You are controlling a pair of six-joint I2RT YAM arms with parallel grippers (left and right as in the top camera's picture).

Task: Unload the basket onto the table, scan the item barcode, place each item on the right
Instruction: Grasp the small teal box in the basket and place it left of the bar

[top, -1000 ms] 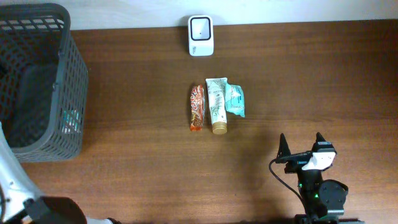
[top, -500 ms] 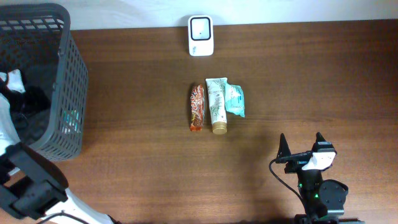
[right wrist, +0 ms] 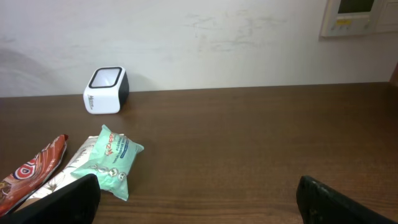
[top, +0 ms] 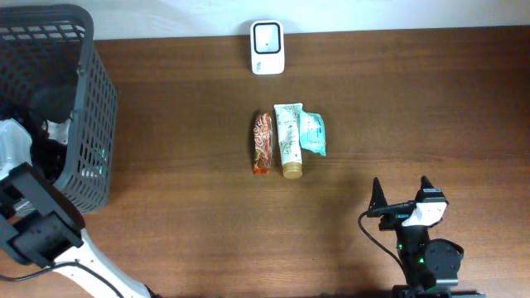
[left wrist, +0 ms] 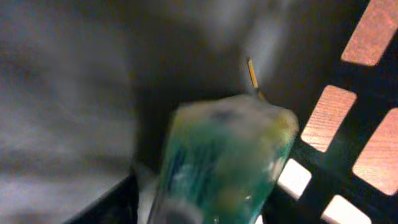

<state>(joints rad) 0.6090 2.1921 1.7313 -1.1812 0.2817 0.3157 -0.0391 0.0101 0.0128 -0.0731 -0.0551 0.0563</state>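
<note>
Nearest the robot, the right gripper (top: 400, 184) hovers over the wooden table (top: 431, 99) with its jaws wide apart. To the left, the left gripper (top: 45, 132) reaches down into the dark mesh basket (top: 96, 124), whose wall screens it; whether its jaws are clamped cannot be told. A blurred green packet (left wrist: 224, 162) fills its wrist view, close against the mesh. Mid-table, a red snack bar (top: 262, 143), cream tube (top: 289, 141) and teal sachet (top: 312, 132) lie side by side. The scanner (top: 267, 47) stands at the far edge.
</note>
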